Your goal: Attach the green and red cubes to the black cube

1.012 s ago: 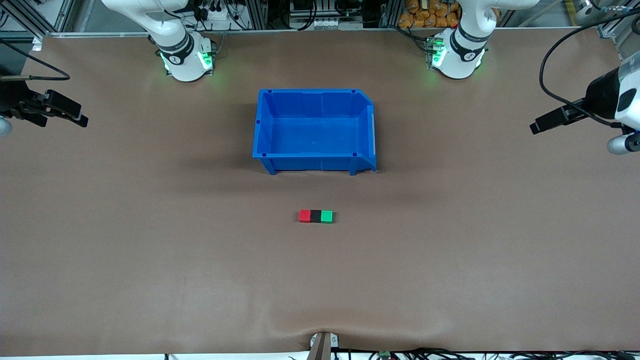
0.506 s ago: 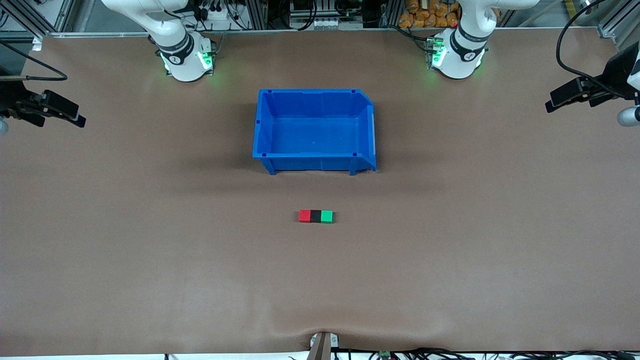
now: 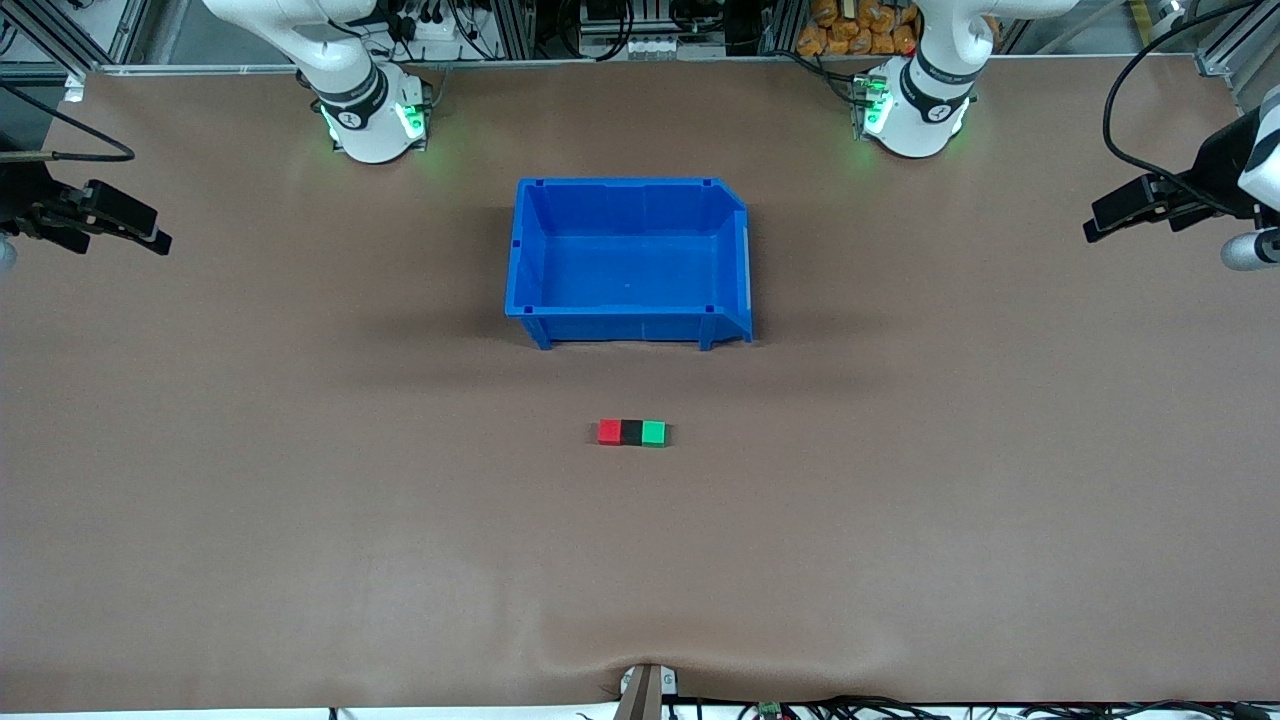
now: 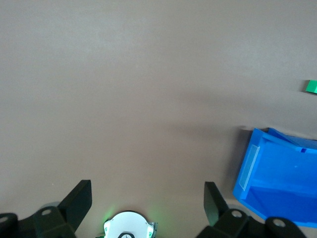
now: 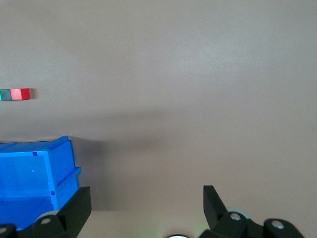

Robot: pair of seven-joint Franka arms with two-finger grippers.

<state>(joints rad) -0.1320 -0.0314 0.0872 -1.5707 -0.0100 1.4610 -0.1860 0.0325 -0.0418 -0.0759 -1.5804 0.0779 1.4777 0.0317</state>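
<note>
**Red, black, green: row already joined, both arms well off**

Red cube (image 3: pixel 609 431), black cube (image 3: pixel 631 432) and green cube (image 3: pixel 653 432) touching in one row, nearer the front camera than the blue bin (image 3: pixel 628 188). Long axis along the table, red end toward the right arm. Left gripper (image 3: pixel 1110 217) and right gripper (image 3: pixel 140 229) parked over opposite table ends, fingers spread, holding nothing. Neither clearly nearer; likely nothing left to fetch
</note>
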